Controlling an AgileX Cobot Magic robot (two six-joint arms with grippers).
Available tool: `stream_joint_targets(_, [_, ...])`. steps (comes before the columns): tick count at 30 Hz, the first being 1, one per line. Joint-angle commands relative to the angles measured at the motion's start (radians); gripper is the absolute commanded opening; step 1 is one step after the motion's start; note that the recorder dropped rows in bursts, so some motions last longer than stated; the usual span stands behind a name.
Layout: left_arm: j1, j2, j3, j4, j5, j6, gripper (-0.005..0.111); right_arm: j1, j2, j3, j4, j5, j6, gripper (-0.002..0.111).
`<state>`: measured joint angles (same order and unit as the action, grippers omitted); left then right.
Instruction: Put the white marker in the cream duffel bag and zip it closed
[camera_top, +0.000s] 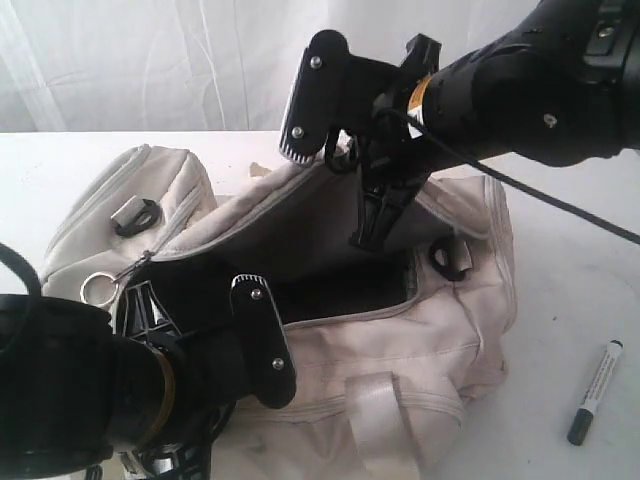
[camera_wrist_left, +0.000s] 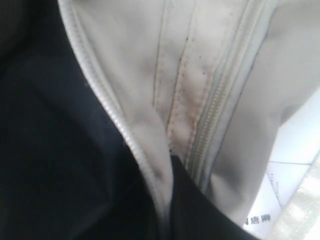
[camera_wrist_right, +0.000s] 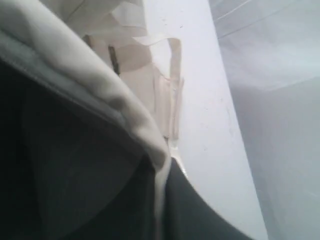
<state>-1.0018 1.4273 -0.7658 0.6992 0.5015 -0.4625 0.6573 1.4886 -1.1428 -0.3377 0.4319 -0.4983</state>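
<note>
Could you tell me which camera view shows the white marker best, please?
The exterior view: the white marker lies whole on the table, apart from the cream duffel bag. Both wrist views show bag fabric, no marker.

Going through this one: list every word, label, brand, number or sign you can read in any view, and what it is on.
White marker, exterior view: small dark print on the barrel, too small to read.
White surface beside the cream duffel bag, left wrist view: a few dark printed characters, too blurred to quote.
Right wrist view: no text.
Nothing here reads clearly enough to quote.
</note>
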Motion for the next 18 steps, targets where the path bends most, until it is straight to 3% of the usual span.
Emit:
stream_joint_targets(1, [0.002, -0.008, 0.009, -0.072, 0.042, 0.022, 0.0, -0.067, -0.011, 0.006, -0.029, -0.138, 0.013, 0.0])
stream_joint_targets(8, [0.002, -0.008, 0.082, -0.166, -0.004, 0.058, 0.0, -0.139, -0.011, -0.002, -0.029, -0.25, 0.006, 0.0])
stream_joint_targets(18, [0.002, -0.008, 0.198, -0.175, -0.006, 0.051, 0.0, -0.195, 0.012, -0.047, -0.038, -0.294, 0.003, 0.0])
